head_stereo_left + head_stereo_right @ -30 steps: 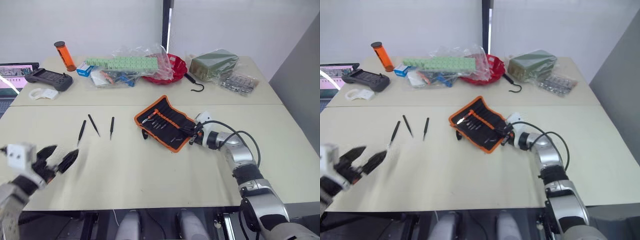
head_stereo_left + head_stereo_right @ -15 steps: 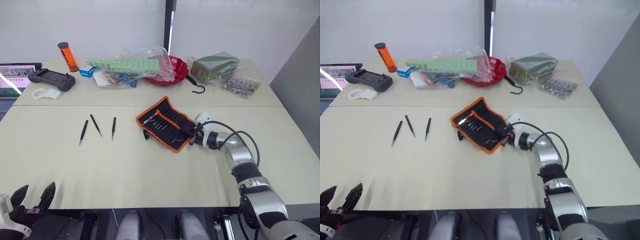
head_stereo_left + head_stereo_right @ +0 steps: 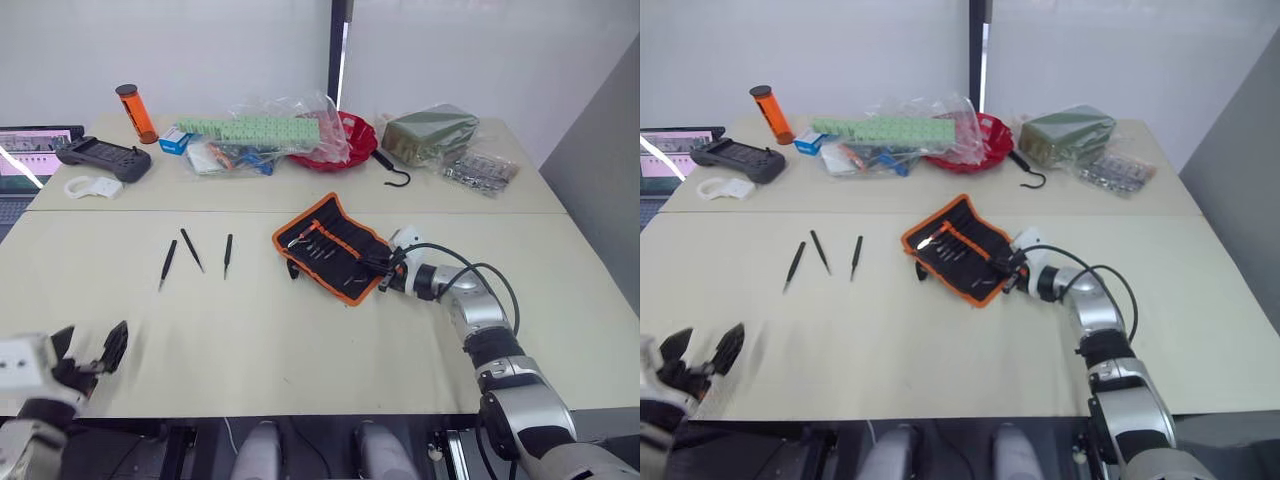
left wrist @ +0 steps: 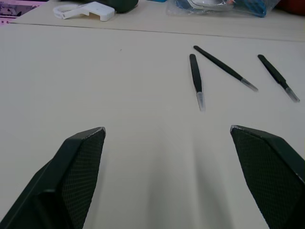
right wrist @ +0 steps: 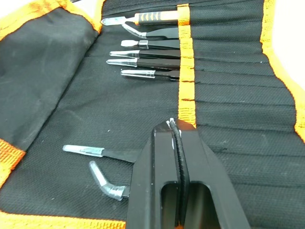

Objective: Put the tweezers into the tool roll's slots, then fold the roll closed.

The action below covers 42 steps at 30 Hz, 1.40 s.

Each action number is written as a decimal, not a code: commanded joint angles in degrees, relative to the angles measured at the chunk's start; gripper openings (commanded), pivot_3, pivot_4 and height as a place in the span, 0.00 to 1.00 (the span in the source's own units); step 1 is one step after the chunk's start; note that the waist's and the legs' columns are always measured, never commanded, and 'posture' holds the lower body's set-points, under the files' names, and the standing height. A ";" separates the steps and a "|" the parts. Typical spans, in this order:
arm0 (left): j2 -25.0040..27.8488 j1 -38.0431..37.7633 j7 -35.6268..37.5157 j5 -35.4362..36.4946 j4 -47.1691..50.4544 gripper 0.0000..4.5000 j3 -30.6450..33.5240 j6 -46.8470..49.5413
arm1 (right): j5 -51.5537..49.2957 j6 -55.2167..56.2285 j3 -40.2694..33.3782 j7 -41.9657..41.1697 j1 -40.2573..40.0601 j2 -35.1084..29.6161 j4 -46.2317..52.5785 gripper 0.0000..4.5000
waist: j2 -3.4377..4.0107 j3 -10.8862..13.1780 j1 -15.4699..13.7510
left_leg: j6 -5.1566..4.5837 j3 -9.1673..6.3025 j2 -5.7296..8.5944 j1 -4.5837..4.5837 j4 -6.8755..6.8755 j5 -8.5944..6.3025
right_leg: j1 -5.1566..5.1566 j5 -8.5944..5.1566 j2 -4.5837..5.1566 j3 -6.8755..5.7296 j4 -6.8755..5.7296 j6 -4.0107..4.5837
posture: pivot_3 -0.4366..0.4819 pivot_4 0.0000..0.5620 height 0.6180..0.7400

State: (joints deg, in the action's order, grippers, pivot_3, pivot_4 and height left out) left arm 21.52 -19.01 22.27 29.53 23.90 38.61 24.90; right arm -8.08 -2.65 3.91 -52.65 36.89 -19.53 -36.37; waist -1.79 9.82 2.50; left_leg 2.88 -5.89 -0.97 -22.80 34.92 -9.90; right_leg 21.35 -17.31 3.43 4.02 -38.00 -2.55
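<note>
The smooth cream table (image 3: 300, 340) carries the woven black tool roll (image 3: 335, 245), orange-trimmed, unrolled at frame centre, long axis running upper left to lower right. Three slim black tweezers (image 3: 195, 255) lie left of centre, tips pointing down-frame. The left gripper (image 4: 167, 138) has its jaws spread wide, empty; the right gripper (image 5: 176, 129) has its jaws closed over the slots (image 5: 224, 95).

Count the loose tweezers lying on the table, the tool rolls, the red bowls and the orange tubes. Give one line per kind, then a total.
Loose tweezers on the table: 3
Tool roll: 1
Red bowl: 1
Orange tube: 1
Total: 6
</note>
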 commanded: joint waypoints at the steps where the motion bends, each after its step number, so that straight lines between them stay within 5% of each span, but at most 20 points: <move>1: 2.91 5.63 -4.49 0.26 -0.21 0.99 -2.72 6.03 | -0.15 -2.12 -0.05 0.20 -1.82 -0.57 2.97 0.00 | 0.00 0.00 0.02 | 0.00 0.00 0.00 0.00 0.00 0.00 | 0.01 0.00 0.00 0.00 -0.02 0.00 | 0.48 0.27 1.00; 9: 5.16 19.81 -11.89 -6.43 -9.46 0.99 -10.57 10.58 | -0.40 -4.82 -0.80 1.52 -3.91 -1.25 7.63 0.00 | 0.01 0.01 -0.10 | 0.00 -0.08 0.04 -0.01 -0.01 0.00 | 0.01 0.01 0.00 -0.04 -0.02 -0.02 | 0.48 0.27 1.00; 17: 3.21 28.40 -11.82 -8.90 -18.81 0.99 -16.51 8.84 | -0.79 -6.77 -1.19 2.76 -4.70 -1.40 10.65 0.00 | 0.01 0.01 -0.09 | 0.00 -0.08 0.06 -0.06 0.00 0.00 | 0.03 0.01 0.02 -0.03 0.00 -0.04 | 0.48 0.27 1.00; 31: 1.17 29.62 -12.02 -11.41 -23.44 0.01 -18.16 5.23 | -1.00 -8.08 -1.10 3.77 -5.47 -1.00 12.94 0.00 | 0.02 0.01 -0.45 | 0.00 -0.10 0.09 -0.07 0.00 0.00 | 0.02 0.02 0.04 -0.03 0.00 -0.06 | 0.48 0.27 1.00; 42: 2.64 27.87 -11.00 -10.58 -19.11 0.01 -14.60 2.55 | -2.59 -7.96 -2.63 3.64 -3.53 -1.69 14.49 0.00 | 0.03 0.02 -0.21 | 0.00 -0.10 0.08 -0.10 -0.02 0.00 | 0.07 0.02 0.04 -0.03 0.01 -0.06 | 0.48 0.27 1.00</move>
State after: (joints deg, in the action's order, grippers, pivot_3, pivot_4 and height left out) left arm 22.86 8.74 10.81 18.36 1.82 22.25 28.84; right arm -9.36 -10.47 3.17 -48.80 31.80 -20.47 -24.38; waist -1.77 9.84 2.29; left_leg 2.88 -5.99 -0.89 -22.97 34.89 -9.90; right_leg 21.50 -17.29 3.47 3.99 -38.00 -2.61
